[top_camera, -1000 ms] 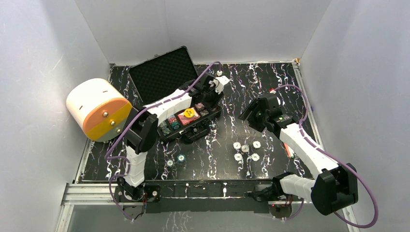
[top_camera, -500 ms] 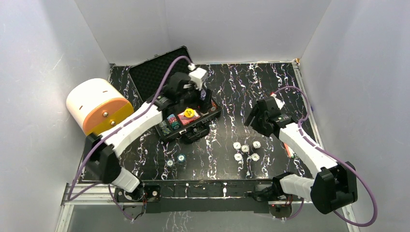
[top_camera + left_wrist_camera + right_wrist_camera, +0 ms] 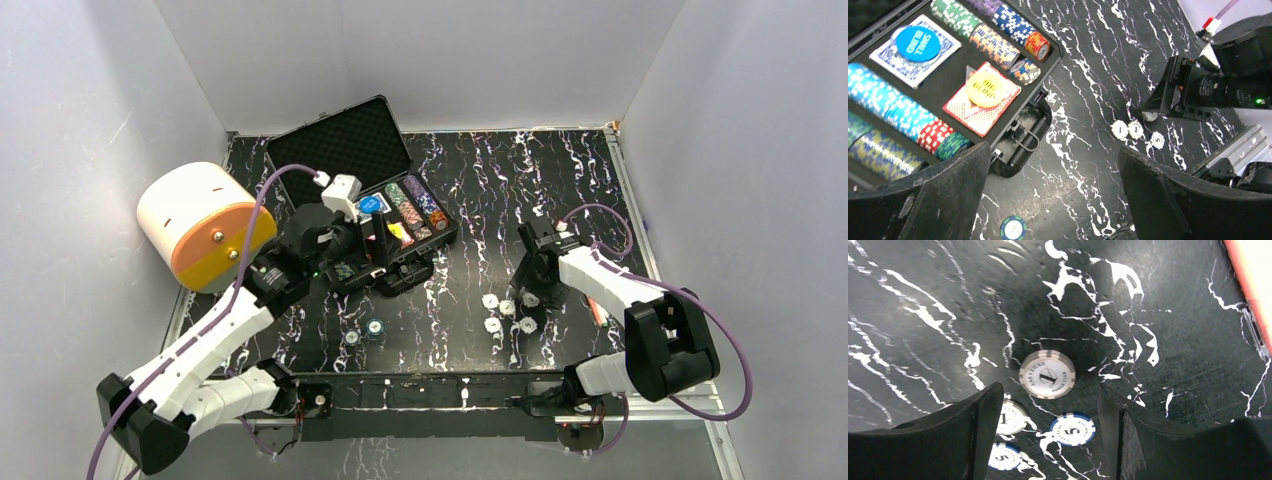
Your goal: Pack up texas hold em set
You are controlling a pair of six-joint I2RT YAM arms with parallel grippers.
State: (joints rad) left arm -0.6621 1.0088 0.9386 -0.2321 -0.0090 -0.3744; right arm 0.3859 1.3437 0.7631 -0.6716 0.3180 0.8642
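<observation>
The black case [image 3: 445, 236] lies open at the back left, its foam lid [image 3: 340, 150] tilted back. Rows of multicoloured chips [image 3: 993, 42] fill the tray, beside a blue-backed deck [image 3: 940, 55] under a blue button and a red-backed deck [image 3: 965, 112] under the yellow button [image 3: 984, 89]. My left gripper [image 3: 378, 252] [image 3: 1053, 152] hangs open over the case's front edge and handle [image 3: 1023, 142], holding nothing. Two green-rimmed chips [image 3: 375, 327] lie nearer. My right gripper [image 3: 530, 292] [image 3: 1049, 390] stands open just above several white loose chips [image 3: 507, 308]: a "1" chip [image 3: 1047, 374] and a blue-rimmed "5" chip [image 3: 1072, 429] show between its fingers.
A big white-and-orange cylinder [image 3: 205, 225] lies on its side at the left wall. A thin orange pen [image 3: 598, 312] rests by the right arm. White walls close in three sides, and a metal rail [image 3: 430, 395] runs along the near edge.
My left arm drew back from over the case's far side to its near front edge, and its gripper opened wide. My right gripper swung down and nearer, over the white chips.
</observation>
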